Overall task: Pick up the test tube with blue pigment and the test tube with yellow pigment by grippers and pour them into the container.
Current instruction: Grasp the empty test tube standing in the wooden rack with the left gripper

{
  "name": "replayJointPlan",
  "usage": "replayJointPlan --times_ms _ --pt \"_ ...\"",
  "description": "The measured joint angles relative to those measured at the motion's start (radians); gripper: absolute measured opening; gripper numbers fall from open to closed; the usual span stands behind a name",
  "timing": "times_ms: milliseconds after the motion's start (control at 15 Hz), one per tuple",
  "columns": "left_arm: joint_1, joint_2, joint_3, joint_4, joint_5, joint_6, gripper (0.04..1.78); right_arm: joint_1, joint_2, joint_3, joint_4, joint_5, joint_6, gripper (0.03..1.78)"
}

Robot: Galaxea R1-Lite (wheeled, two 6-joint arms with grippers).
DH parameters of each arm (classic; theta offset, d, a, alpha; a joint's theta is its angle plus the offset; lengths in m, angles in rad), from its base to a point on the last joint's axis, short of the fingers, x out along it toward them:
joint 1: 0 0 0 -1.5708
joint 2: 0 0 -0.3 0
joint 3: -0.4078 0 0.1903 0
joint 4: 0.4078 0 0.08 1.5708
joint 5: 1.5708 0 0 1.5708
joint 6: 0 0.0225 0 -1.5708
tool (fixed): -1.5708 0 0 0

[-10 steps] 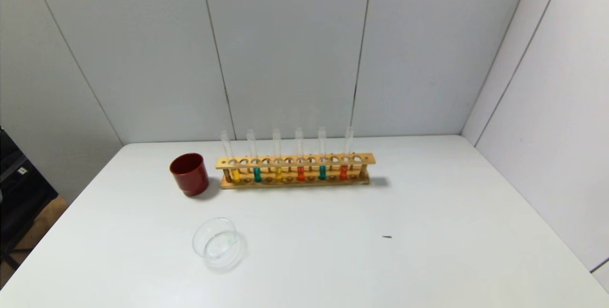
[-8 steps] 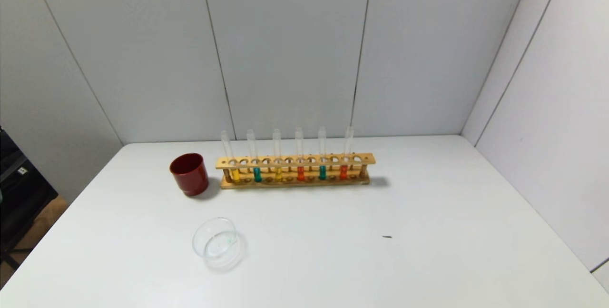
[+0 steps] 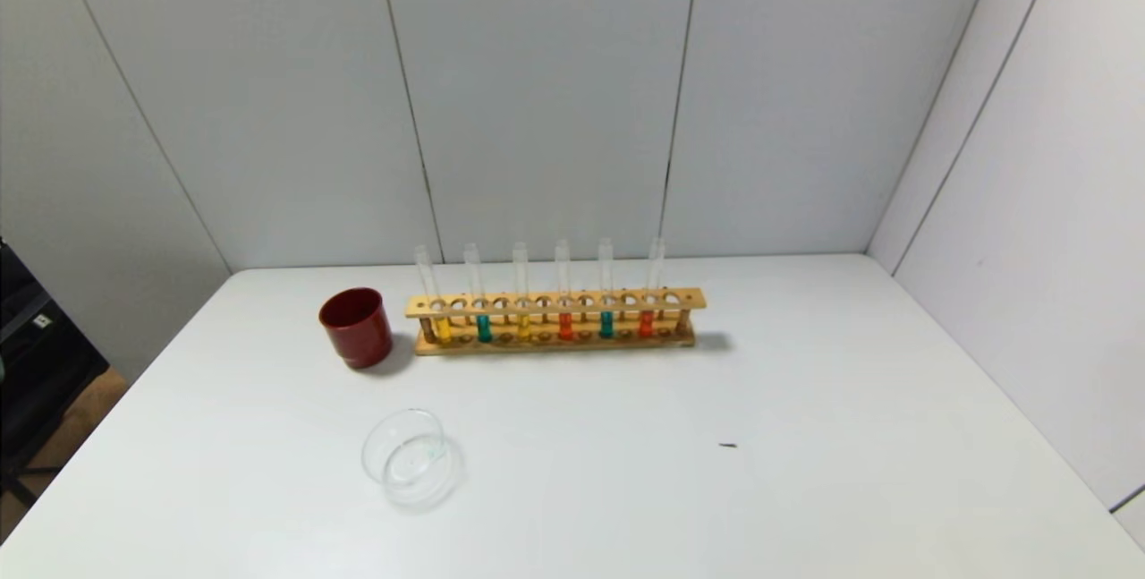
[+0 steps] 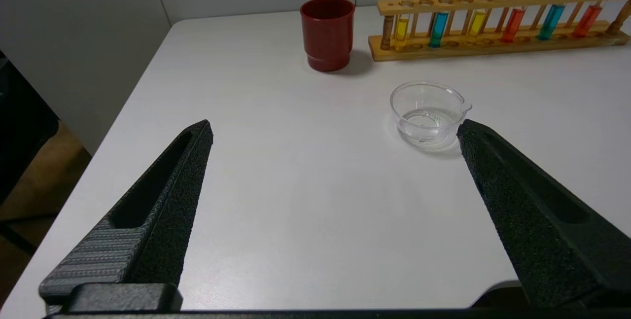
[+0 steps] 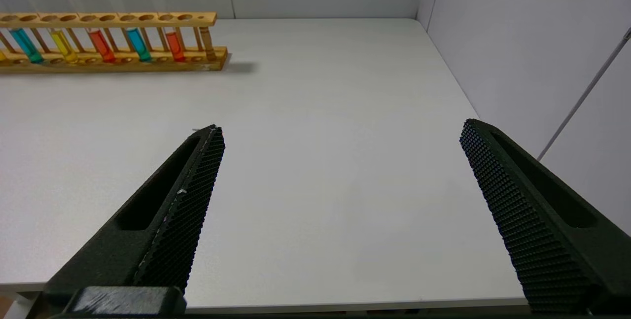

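A wooden rack (image 3: pixel 555 321) at the back of the white table holds several upright glass tubes. Two hold teal-blue liquid (image 3: pixel 484 328) (image 3: pixel 606 324), two hold yellow liquid (image 3: pixel 443 329) (image 3: pixel 523 327), two hold orange-red. The clear glass dish (image 3: pixel 404 457) stands in front of the rack's left end; it also shows in the left wrist view (image 4: pixel 428 116). Neither gripper shows in the head view. My left gripper (image 4: pixel 335 129) is open and empty over the table's near left part. My right gripper (image 5: pixel 340 129) is open and empty over the near right part.
A dark red cup (image 3: pixel 356 327) stands just left of the rack. A small dark speck (image 3: pixel 727 446) lies on the table right of centre. Grey wall panels close the back and the right side. The table's left edge drops off to the floor.
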Motion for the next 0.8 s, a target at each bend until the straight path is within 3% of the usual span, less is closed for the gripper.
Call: replayJointPlan --times_ms 400,600,800 --pt "-0.003 0.102 -0.3 0.228 -0.061 0.11 1.75 0.0 0.0 0.0 0.0 0.0 0.0 1.75" --pt "-0.006 0.299 -0.406 0.174 -0.096 0.117 1.75 0.0 0.0 0.0 0.0 0.0 0.001 1.75" --pt "-0.009 0.602 -0.507 0.019 -0.113 0.114 1.75 0.0 0.0 0.0 0.0 0.0 0.0 1.75"
